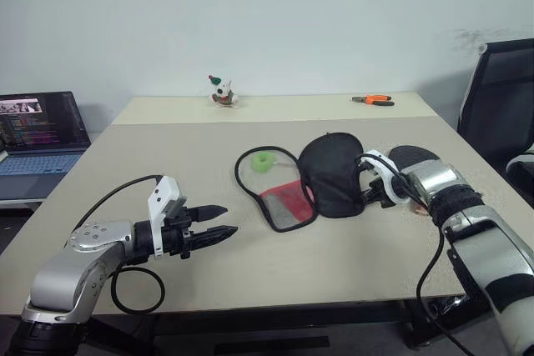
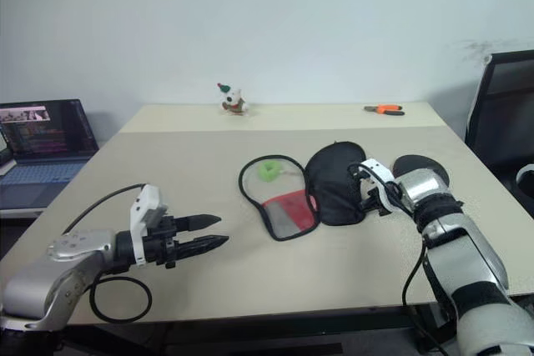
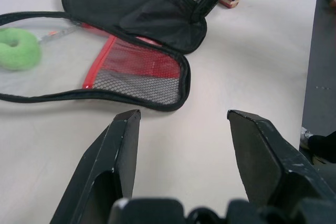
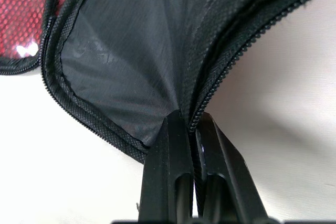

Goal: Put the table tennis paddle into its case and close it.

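Overhead, your right gripper [image 1: 364,179] pinches the case [image 1: 332,174] rim; the paddle [image 1: 415,157] lies just behind those fingers. Your left wrist view shows your left gripper [image 3: 181,124] spread, empty, the case ahead.

A wide table [image 1: 209,231] with a pale beige top is seen in the middle of the room. Behind it a plain wall [image 1: 275,14], painted in a light grey-blue tone, is seen, and a dark smudge [image 1: 476,37] is noticed on it at the far right. A black office chair [image 1: 501,97] with a mesh back is placed beside the table on the right. On the left, a laptop [image 1: 37,135] is set on a lower surface near the table, its screen lit. At the far edge of the table a small figurine [image 1: 222,92] and a pair of orange-handled pliers [image 1: 373,100] are laid. The scene is lit evenly and softly.
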Controlling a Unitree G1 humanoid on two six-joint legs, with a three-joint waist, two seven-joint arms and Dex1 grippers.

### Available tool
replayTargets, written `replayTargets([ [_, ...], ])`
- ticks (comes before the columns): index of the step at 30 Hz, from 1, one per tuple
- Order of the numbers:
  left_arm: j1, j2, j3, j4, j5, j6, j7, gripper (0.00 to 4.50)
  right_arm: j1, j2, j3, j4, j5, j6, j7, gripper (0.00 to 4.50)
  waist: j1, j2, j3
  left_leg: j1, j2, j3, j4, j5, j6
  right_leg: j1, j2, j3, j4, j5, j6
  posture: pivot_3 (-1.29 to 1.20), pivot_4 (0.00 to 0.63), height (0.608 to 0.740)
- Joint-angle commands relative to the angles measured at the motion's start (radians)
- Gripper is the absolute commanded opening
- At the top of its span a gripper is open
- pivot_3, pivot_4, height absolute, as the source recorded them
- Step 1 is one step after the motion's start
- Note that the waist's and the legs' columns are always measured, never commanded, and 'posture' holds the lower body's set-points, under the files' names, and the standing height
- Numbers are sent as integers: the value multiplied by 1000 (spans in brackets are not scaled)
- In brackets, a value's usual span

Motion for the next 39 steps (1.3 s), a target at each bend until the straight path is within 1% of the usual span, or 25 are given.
replayTargets([
  [1, -16, -1, 5, -25, -6, -21, 9, 2877, -36, 4, -45, 46, -33, -38, -13, 35, 0, 0, 0, 0, 0, 0, 0, 0, 0, 0, 0, 0, 0, 0, 0, 0, 150, 740],
  [2, -17, -3, 2, -25, -5, -22, 12, 2877, -39, 8, -57, 54, -33, -36, -19, 439, 0, 0, 0, 0, 0, 0, 0, 0, 0, 0, 0, 0, 0, 0, 0, 0, 150, 740],
  [4, -21, -6, -3, -24, -4, -23, 13, 2877, -43, 13, -81, 61, -34, -28, -31, 878, 0, 0, 0, 0, 0, 0, 0, 0, 0, 0, -1, 0, 0, 0, 0, 0, 150, 740],
  [9, -31, -9, -11, -21, -5, -24, 13, 2877, -47, 15, -140, 53, -33, -6, -54, 2652, 1, 0, 0, 0, 0, 0, 0, 0, 0, 0, -1, 0, 0, 0, 0, 0, 150, 740],
  [10, -32, -9, -12, -21, -5, -25, 14, 2877, -51, 15, -160, 49, -28, -4, -71, 2976, 0, 0, 0, 0, 0, 0, 0, 0, 0, 0, -1, 0, 0, 0, 0, 0, 150, 740],
  [12, -38, -14, -8, -15, -7, -28, 19, 2877, -44, 8, -189, 25, -35, -60, -132, 3644, 0, 0, 0, 0, 0, 0, 0, 0, 0, 0, -1, 0, 0, 0, 0, 0, 150, 740],
  [14, -43, -23, 3, -10, -13, -26, 33, 2877, -33, 2, -235, -8, -27, -91, -205, 4381, 0, 0, 0, 0, 0, 0, 0, 0, 0, 0, -1, 0, 0, 0, 0, 0, 150, 740],
  [15, -42, -26, 5, -11, -15, -24, 35, 2877, -23, -3, -273, -29, -10, -85, -248, 4448, 0, 0, 0, 0, 0, 0, 0, 0, 0, 0, -1, 0, 0, 0, 0, 0, 150, 740],
  [18, -37, -29, 0, -22, -21, -18, 34, 2877, 21, -13, -355, -110, 11, -67, -351, 4448, 1, 0, 0, 0, 0, 0, 0, 0, 0, 0, -1, 0, 0, 0, 0, 0, 150, 740],
  [24, -95, -29, -33, -14, -33, -8, 12, 2877, 159, -4, -562, -350, 33, 17, -709, 4448, 6, 0, 0, -1, 0, 0, 0, 0, 0, 0, -2, 0, 1, 0, 0, 0, 150, 740],
  [27, -145, -28, -52, 9, -32, -9, -5, 2877, 236, 17, -621, -467, 29, 54, -827, 4448, 5, 0, 0, -1, -1, 0, 0, 0, -1, 0, -2, 0, 1, 0, 0, 0, 150, 740],
  [29, -175, -29, -66, 26, -25, -14, -17, 2877, 275, 30, -645, -507, 29, 67, -875, 4448, 2, 0, 0, -1, -1, 0, 0, 0, -1, 0, -1, 0, 1, 0, 0, 0, 150, 740],
  [32, -214, -27, -93, 55, -10, -28, -42, 2877, 309, 48, -673, -514, 35, 76, -926, 4448, -3, 0, 0, 0, -1, 2, 0, 0, 0, 0, -1, 2, 1, 0, 0, 0, 150, 740],
  [36, -249, -24, -113, 87, 2, -45, -67, 2877, 321, 74, -673, -493, 61, 114, -919, 4448, -5, 0, 0, 1, -1, 3, 0, 0, 0, 0, 1, 3, 1, 0, 0, 0, 150, 740],
  [39, -263, -25, -118, 102, 11, -53, -78, 2877, 315, 84, -670, -448, 65, 110, -914, 4448, -3, 0, 0, 1, -1, 3, 0, 0, 0, 0, 1, 2, 1, 0, 0, 0, 150, 740],
])
